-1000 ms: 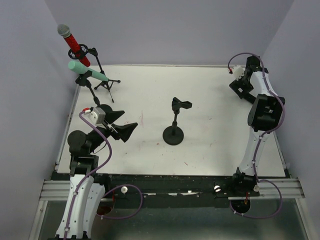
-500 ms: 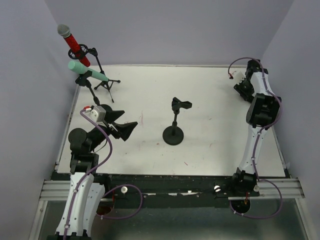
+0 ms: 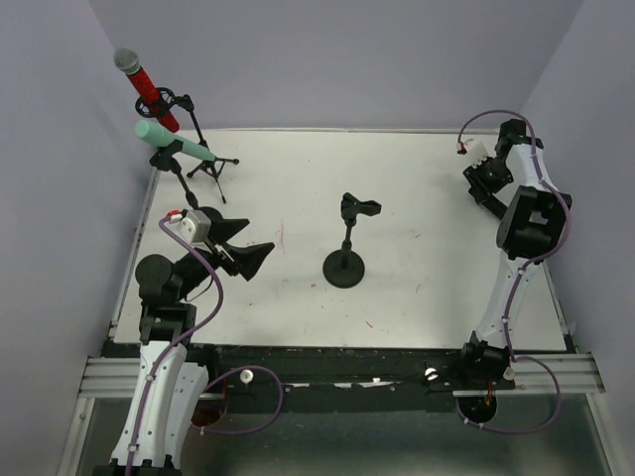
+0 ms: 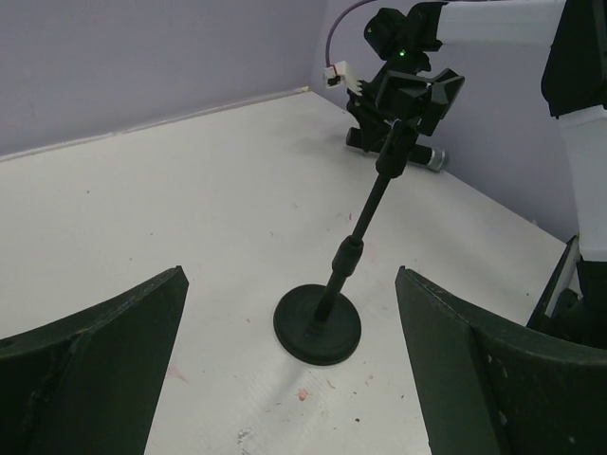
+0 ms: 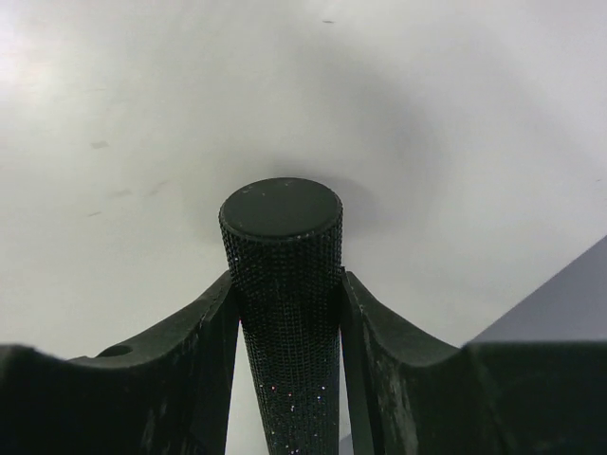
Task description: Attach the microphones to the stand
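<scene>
My right gripper (image 5: 285, 296) is shut on the glittery black microphone (image 5: 282, 223), whose flat end pokes out past the fingers above the white table. From above, that gripper (image 3: 480, 184) sits at the far right corner. The black round-base stand (image 3: 345, 260) is mid-table with its clip (image 3: 359, 207) empty. At the far left, a red microphone (image 3: 149, 87) and a mint-green one (image 3: 177, 142) rest in clips on stands (image 3: 205, 166). My left gripper (image 3: 250, 245) hangs open, left of the round-base stand (image 4: 317, 325), with nothing between its fingers.
Purple walls close the table (image 3: 417, 248) in at the back and on both sides. A black rail (image 3: 327, 357) runs along the near edge by the arm bases. Small red marks dot the white surface.
The right gripper has shut on the black microphone, and its wrist has shifted slightly at the far right corner. The left arm has stayed still.
</scene>
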